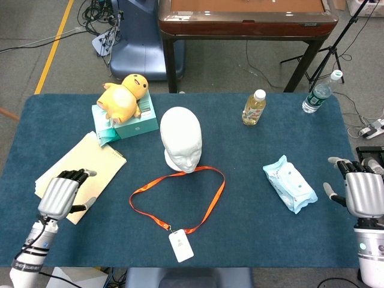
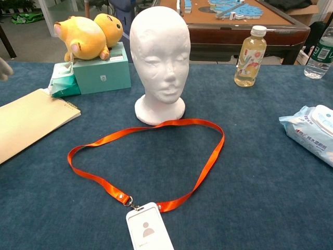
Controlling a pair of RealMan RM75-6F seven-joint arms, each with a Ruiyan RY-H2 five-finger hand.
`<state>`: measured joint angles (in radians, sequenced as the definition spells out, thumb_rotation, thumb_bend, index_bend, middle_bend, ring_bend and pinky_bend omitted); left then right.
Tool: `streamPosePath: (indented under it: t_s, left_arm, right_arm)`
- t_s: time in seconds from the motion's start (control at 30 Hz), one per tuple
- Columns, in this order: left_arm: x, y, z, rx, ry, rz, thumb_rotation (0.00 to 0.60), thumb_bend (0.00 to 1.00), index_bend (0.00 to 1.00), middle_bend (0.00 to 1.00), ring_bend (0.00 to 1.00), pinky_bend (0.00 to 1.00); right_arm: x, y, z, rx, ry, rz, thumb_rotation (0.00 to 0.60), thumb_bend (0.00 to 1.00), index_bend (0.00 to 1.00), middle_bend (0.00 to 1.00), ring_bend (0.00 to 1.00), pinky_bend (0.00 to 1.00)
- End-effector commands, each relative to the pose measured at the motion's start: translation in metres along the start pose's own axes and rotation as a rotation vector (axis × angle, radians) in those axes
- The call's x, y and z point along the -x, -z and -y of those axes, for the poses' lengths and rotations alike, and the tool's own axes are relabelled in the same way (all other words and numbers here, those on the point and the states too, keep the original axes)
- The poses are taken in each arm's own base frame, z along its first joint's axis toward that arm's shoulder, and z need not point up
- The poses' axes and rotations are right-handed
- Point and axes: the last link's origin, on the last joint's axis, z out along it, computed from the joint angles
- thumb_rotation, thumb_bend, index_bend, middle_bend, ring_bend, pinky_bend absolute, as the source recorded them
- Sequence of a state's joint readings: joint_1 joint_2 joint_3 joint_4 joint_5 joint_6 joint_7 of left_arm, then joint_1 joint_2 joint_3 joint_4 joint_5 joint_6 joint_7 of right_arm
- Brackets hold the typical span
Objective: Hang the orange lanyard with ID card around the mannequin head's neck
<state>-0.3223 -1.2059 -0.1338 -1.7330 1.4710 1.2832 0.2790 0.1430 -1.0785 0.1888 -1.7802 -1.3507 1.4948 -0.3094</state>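
Observation:
The white mannequin head (image 1: 182, 139) (image 2: 159, 58) stands upright mid-table. In front of it the orange lanyard (image 1: 213, 195) (image 2: 210, 158) lies flat in a loop, its ID card (image 1: 181, 245) (image 2: 148, 231) nearest me. My left hand (image 1: 60, 194) hovers over the notepad at the left, fingers apart, holding nothing; a blurred fingertip (image 2: 4, 68) shows at the chest view's left edge. My right hand (image 1: 363, 191) is off the table's right edge, fingers spread and empty.
A yellow notepad (image 1: 90, 168) lies at the left. A yellow plush (image 1: 123, 95) rests on a teal box (image 1: 137, 122) behind it. A juice bottle (image 1: 254, 107) and a water bottle (image 1: 319, 92) stand at the back right. A wipes pack (image 1: 289, 183) lies at the right.

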Motion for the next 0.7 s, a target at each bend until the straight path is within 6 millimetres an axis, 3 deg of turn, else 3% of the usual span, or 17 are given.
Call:
streamPosePath:
  t_s: [0.03, 0.3, 0.37, 0.5, 0.7]
  left_arm:
    - [0.008, -0.016, -0.018, 0.031, 0.030, 0.010, 0.384, 0.19, 0.29, 0.33, 0.34, 0.32]
    - [0.031, -0.041, -0.048, 0.097, -0.008, 0.043, 0.232, 0.18, 0.28, 0.32, 0.34, 0.32]
    - [0.037, -0.045, -0.054, 0.094, -0.002, 0.048, 0.240, 0.18, 0.28, 0.32, 0.34, 0.32]
    - [0.049, -0.053, -0.063, 0.080, 0.023, 0.066, 0.340, 0.18, 0.31, 0.31, 0.33, 0.32]
    - [0.061, -0.064, -0.069, 0.056, 0.004, 0.085, 0.352, 0.18, 0.36, 0.35, 0.36, 0.32]
  right_arm:
    - [0.000, 0.000, -0.001, 0.006, -0.001, 0.000, 0.600, 0.25, 0.32, 0.42, 0.37, 0.44]
    - [0.001, 0.003, -0.006, 0.023, -0.001, 0.014, 0.600, 0.25, 0.32, 0.42, 0.37, 0.44]
    - [0.002, 0.004, -0.007, 0.028, -0.004, 0.023, 0.600, 0.25, 0.32, 0.42, 0.37, 0.44]
    - [0.002, 0.005, -0.011, 0.037, -0.007, 0.031, 0.600, 0.25, 0.32, 0.42, 0.37, 0.44]
    - [0.003, 0.007, -0.016, 0.049, -0.015, 0.039, 0.600, 0.25, 0.32, 0.42, 0.37, 0.44]
